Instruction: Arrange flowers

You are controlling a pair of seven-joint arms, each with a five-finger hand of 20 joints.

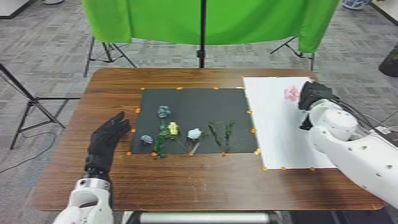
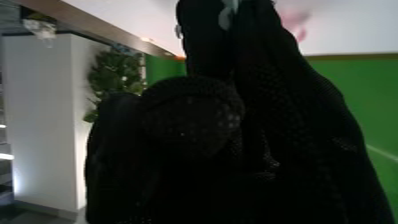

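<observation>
Two hands show in the head view. The right hand [image 1: 317, 95] is over the far right part of the white sheet [image 1: 282, 132], just beside the pink flower [image 1: 291, 93]. Its fingers are nearly together. In the right wrist view a pale greenish strip [image 2: 228, 15] shows against the glove, with the blurred pink beyond; contact is unclear. Which way the pink flower's stem points is also unclear.

The left hand [image 1: 110, 131] is spread straight, holding nothing, left of the dark mat [image 1: 202, 100], pointing toward the far edge of the tabletop [image 1: 204, 185] and slightly right.

On the mat, one blue flower [image 1: 163, 111] points its head to the far side, its long axis running near to far. The yellow flower [image 1: 173, 128] and the white flower [image 1: 195, 133] lie between it and two green sprigs [image 1: 214, 133] [image 1: 228, 134], all heads away, stems toward the near edge. The sprigs run lengthwise, roughly parallel. Another blue flower [image 1: 147, 139] lies near the mat's left edge.
</observation>
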